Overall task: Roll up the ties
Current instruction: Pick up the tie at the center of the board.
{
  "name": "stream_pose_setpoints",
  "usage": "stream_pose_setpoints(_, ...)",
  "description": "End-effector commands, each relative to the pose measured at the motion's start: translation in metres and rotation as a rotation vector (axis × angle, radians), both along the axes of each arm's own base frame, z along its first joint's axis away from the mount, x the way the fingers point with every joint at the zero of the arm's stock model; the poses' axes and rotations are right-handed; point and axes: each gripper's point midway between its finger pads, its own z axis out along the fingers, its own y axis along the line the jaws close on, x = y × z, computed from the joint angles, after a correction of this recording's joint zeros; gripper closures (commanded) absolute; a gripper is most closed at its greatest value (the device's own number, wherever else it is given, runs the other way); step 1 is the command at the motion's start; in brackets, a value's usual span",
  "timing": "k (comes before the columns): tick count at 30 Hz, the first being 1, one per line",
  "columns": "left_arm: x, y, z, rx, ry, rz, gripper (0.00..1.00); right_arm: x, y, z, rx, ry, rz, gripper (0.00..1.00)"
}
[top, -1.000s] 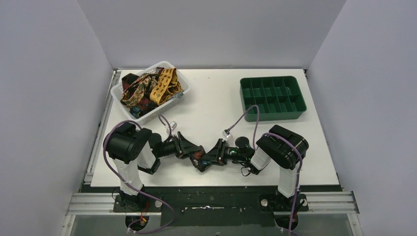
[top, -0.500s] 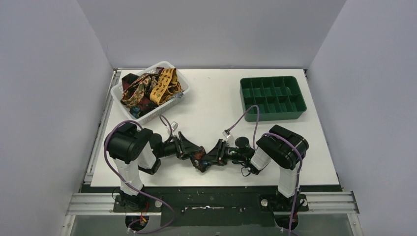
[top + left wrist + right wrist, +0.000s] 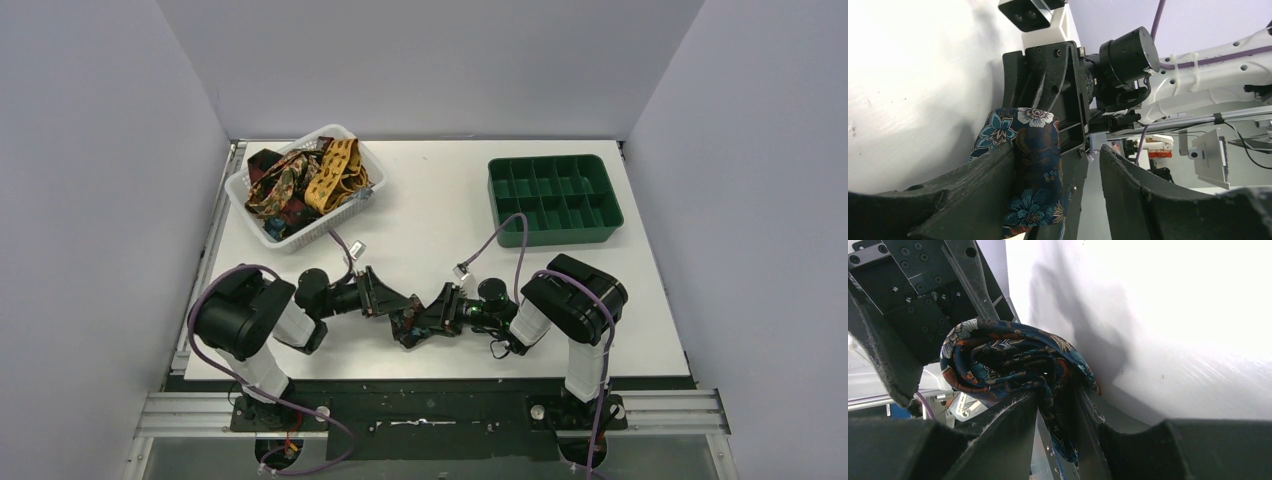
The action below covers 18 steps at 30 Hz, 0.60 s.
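Note:
A dark floral tie (image 3: pixel 405 326) is rolled into a bundle at the near middle of the table, between both grippers. My right gripper (image 3: pixel 426 321) is shut on it; in the right wrist view the roll (image 3: pixel 1008 360) bulges past the gripper (image 3: pixel 1057 392), which pinches the fabric. My left gripper (image 3: pixel 397 308) faces it from the left, open. In the left wrist view the tie (image 3: pixel 1033 150) rests against one finger (image 3: pixel 973 190), with a wide gap to the other; the gripper (image 3: pixel 1058 152) does not clamp it. More ties (image 3: pixel 300 180), mustard-yellow, dark red and brown, lie piled in a basket.
The white basket (image 3: pixel 238 190) stands at the back left. A green compartment tray (image 3: pixel 555 200) stands at the back right. Purple cables loop over both arms. The grippers work close to the table's near edge.
The left arm's shoulder and elbow have swung left and nearer the table edge, stretching the forearm. Both grippers stay together at the rolled tie; the right arm has barely moved.

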Motion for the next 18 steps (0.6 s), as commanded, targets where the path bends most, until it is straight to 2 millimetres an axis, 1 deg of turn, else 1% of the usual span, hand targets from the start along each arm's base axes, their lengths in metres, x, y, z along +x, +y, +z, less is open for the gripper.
stream_pose_setpoints(1, -0.021, -0.002, -0.010, 0.073, -0.024, -0.108, 0.40, 0.030, 0.001, 0.022, 0.045, -0.112, -0.105, 0.68)
stream_pose_setpoints(2, -0.021, 0.000, -0.018, 0.106, -0.012, -0.104, 0.40, 0.030, 0.001, 0.022, 0.044, -0.110, -0.103, 0.68)
stream_pose_setpoints(5, -0.016, 0.010, -0.033, 0.182, 0.012, -0.062, 0.36, 0.028, 0.001, 0.021, 0.041, -0.103, -0.097, 0.67)
stream_pose_setpoints(7, -0.011, 0.016, -0.039, 0.220, 0.019, -0.042, 0.35, 0.026, 0.000, 0.019, 0.039, -0.099, -0.092, 0.65)
stream_pose_setpoints(9, -0.007, 0.017, -0.040, 0.231, 0.020, -0.033, 0.32, 0.024, 0.000, 0.020, 0.042, -0.094, -0.084, 0.62)
stream_pose_setpoints(10, -0.006, 0.017, -0.039, 0.231, 0.017, -0.031, 0.31, 0.023, 0.001, 0.020, 0.044, -0.090, -0.076, 0.59)
stream_pose_setpoints(12, -0.003, 0.019, -0.039, 0.227, 0.022, -0.017, 0.29, 0.021, 0.001, 0.022, 0.052, -0.085, -0.065, 0.48)
stream_pose_setpoints(15, 0.001, 0.023, -0.036, 0.208, 0.034, 0.025, 0.28, 0.018, 0.002, 0.029, 0.065, -0.099, -0.046, 0.37)
stream_pose_setpoints(18, 0.004, 0.029, -0.036, 0.204, 0.049, 0.065, 0.28, 0.020, -0.001, 0.032, 0.039, -0.137, -0.039, 0.26)
